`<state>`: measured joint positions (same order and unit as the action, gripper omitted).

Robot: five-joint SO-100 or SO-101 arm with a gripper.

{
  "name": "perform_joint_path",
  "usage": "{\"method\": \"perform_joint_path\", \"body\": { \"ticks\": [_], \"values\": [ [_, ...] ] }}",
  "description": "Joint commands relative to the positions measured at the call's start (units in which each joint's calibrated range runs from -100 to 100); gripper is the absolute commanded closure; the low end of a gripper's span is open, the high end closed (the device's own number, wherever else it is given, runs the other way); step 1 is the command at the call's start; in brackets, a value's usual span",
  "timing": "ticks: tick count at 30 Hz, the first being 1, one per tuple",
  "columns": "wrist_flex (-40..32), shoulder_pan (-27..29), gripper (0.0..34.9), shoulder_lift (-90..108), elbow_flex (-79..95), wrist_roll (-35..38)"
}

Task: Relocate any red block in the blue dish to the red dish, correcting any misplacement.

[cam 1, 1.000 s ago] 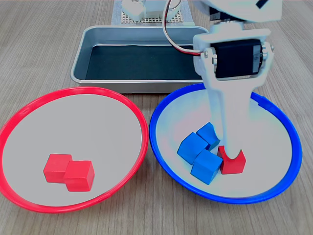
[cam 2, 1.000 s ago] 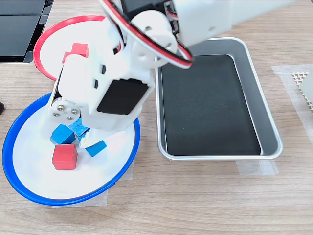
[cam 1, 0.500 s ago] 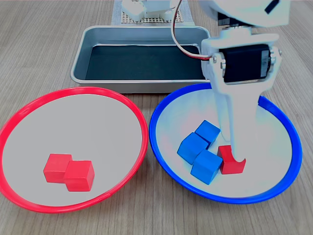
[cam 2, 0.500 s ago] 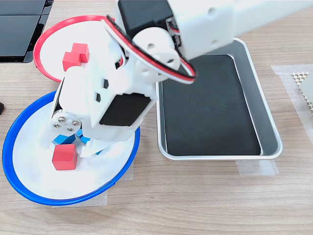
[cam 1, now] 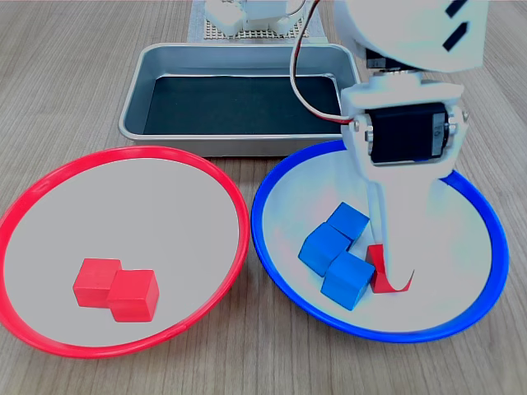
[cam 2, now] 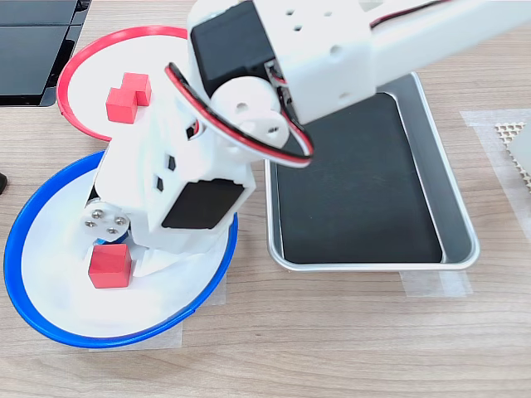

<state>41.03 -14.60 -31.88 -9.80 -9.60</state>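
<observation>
Inside the blue dish (cam 1: 272, 247), touching the blue cubes (cam 1: 338, 247), the red block (cam 1: 381, 276) sits between the gripper's (cam 1: 389, 267) slightly parted jaws, grip unconfirmed; advise closing squarely and lifting straight, clear of the cubes.

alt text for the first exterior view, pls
A white robot arm reaches down into the blue dish, its gripper at the red block beside three blue cubes. To the left, the red dish holds two red cubes; a metal tray sits behind.
</observation>
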Motion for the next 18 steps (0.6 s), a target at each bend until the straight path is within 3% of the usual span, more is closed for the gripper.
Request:
{"method": "perform_joint_path", "body": {
  "ticks": [1, 11, 18],
  "values": [
    [-0.87, 0.63, 20.9, 0.54, -2.99, -0.73],
    [-2.60, 0.81, 22.6, 0.28, -1.26, -1.61],
    [-3.59, 1.57, 29.3, 0.80, -0.81, -3.47]
  ]
}}
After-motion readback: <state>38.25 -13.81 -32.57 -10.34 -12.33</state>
